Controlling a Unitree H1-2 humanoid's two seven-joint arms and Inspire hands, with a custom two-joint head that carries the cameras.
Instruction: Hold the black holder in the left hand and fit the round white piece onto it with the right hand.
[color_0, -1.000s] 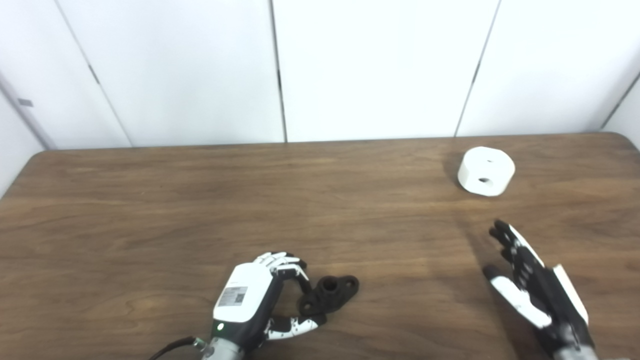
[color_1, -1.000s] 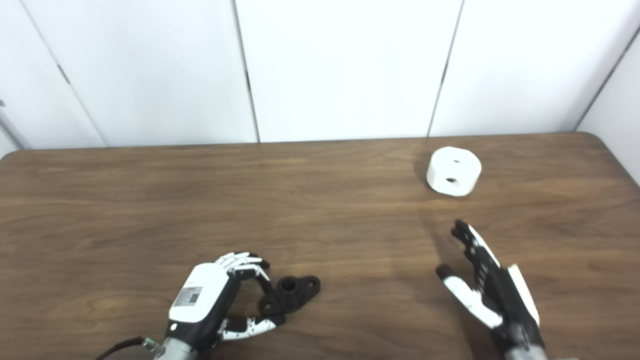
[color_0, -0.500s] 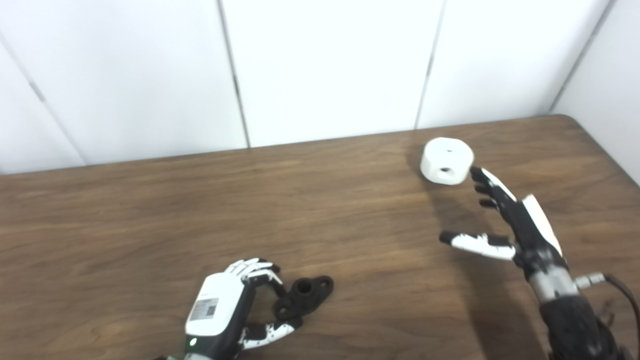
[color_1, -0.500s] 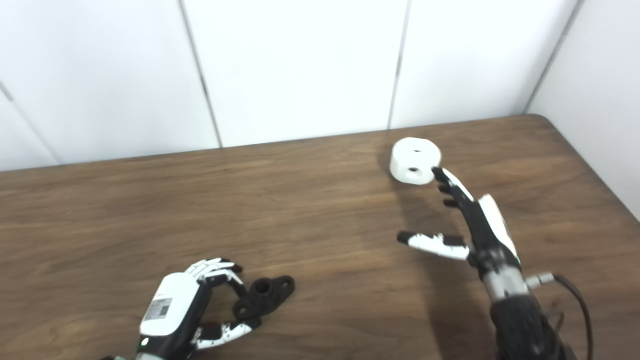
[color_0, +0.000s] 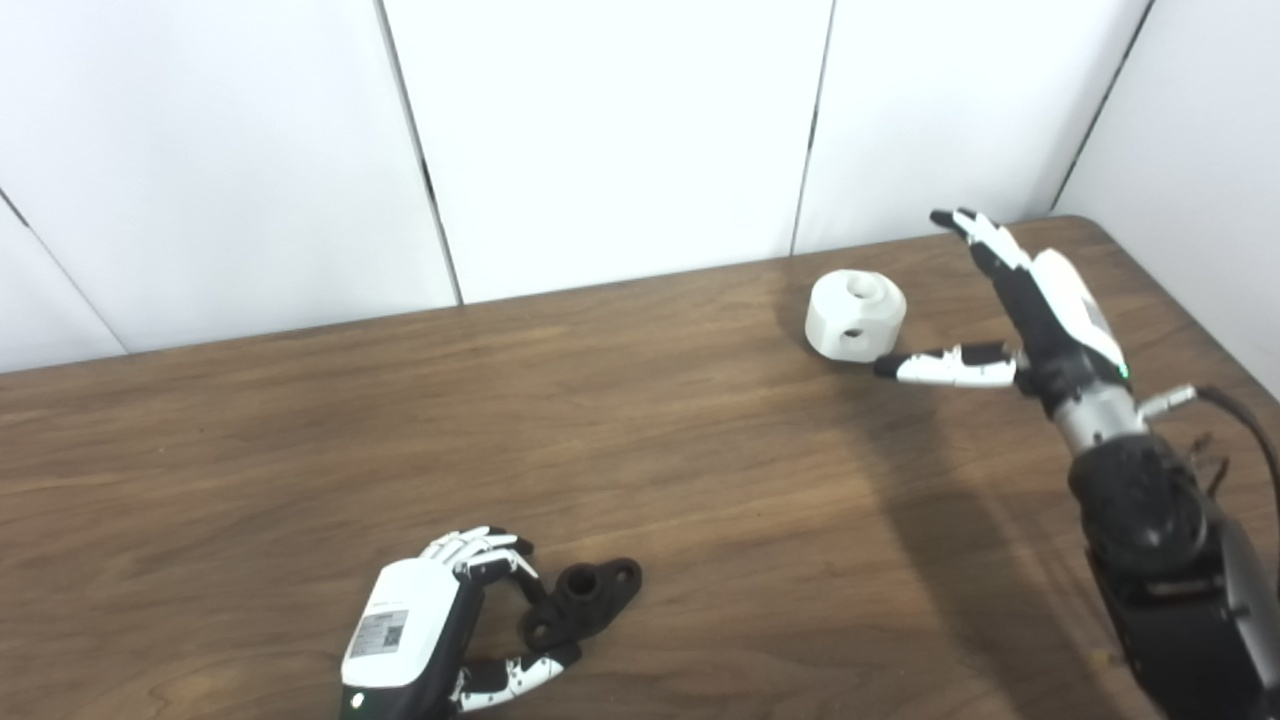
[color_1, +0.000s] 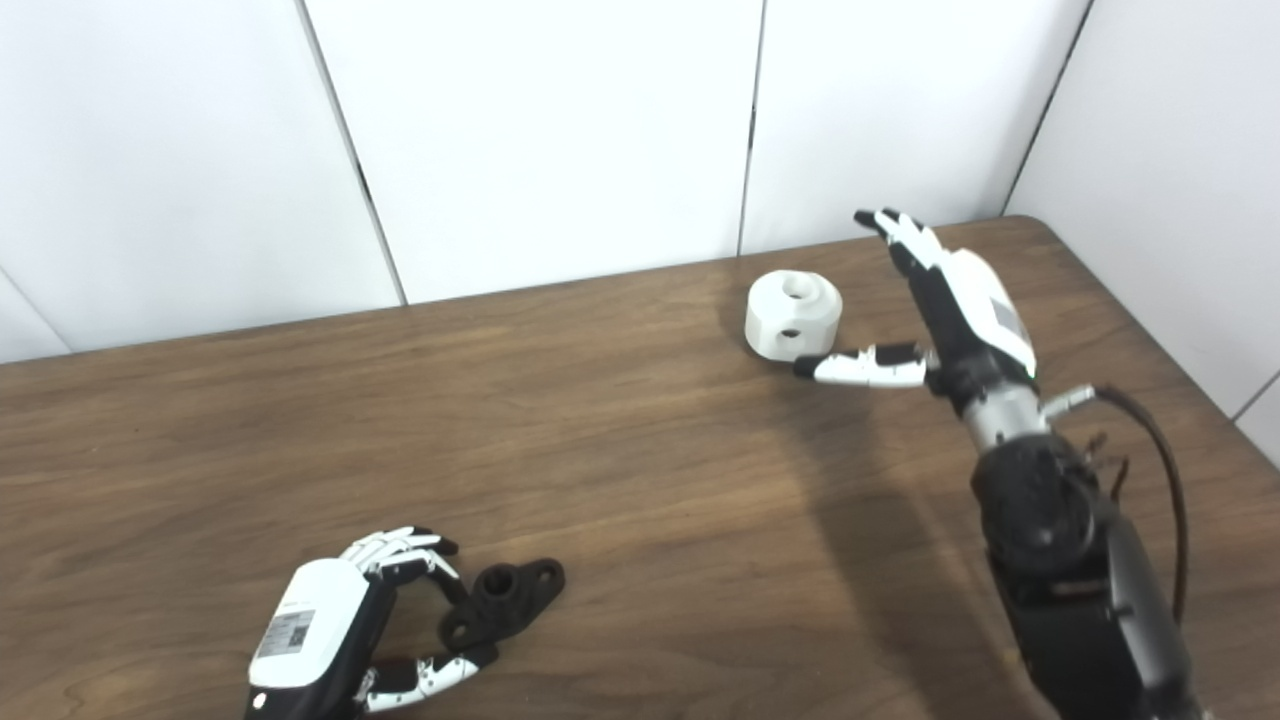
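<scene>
The round white piece (color_0: 855, 315) is seen on the far right of the table (color_0: 300, 420), resting flat with a hole on top and another in its side. The right hand (color_0: 1030, 305) is spread wide open just beside it, on its right; the thumb tip is close to the piece's near side and the fingers (color_0: 975, 232) are raised past its far side. Nothing is held yet, and contact cannot be confirmed.

The black holder (color_0: 582, 603) lies at the near left of the table. The left hand (color_0: 425, 630) is curled around its left end, with fingers and thumb closed on it, though the holder appears to be resting on the table and not lifted.

A slip is judged likely if the right hand is closed from this offset: the piece may be pushed leftward by the thumb instead of being caught. The smooth curved wall gives little purchase. The holder may also be twisted in the left hand's end-on hold once the piece is pressed onto it.
</scene>
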